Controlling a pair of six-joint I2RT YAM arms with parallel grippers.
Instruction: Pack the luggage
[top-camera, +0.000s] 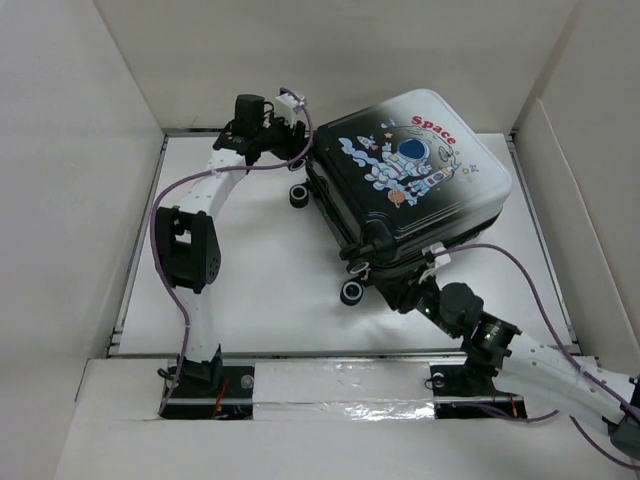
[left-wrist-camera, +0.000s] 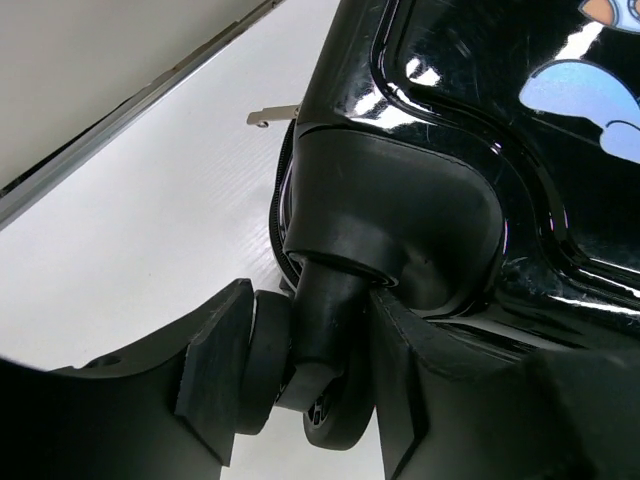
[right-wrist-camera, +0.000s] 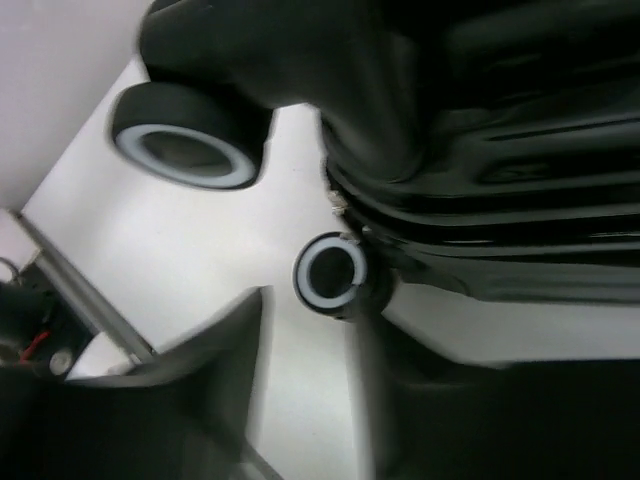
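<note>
step: repositioning shut luggage (top-camera: 410, 170), likely
left jaws: pinching wheel (left-wrist-camera: 262, 350)
right jaws: apart, empty
next: right needs a hold

Luggage (top-camera: 410, 170) fills far-right table (top-camera: 260, 290), near back wall (top-camera: 330, 60). Bare table centre and front: free passage. Left gripper (left-wrist-camera: 300, 400): gap taken up by far wheel (left-wrist-camera: 325, 425). Right gripper (right-wrist-camera: 310, 340): gap bare, near wheel (right-wrist-camera: 330, 272) just ahead.

1. A white table (top-camera: 250, 260) fills the floor of the booth.
2. Plain white walls (top-camera: 330, 50) rise behind it and at both sides.
3. A grey metal rail (left-wrist-camera: 150, 95) edges the table.
4. A shiny silver tape strip (top-camera: 330, 408) runs along the near edge.
</note>
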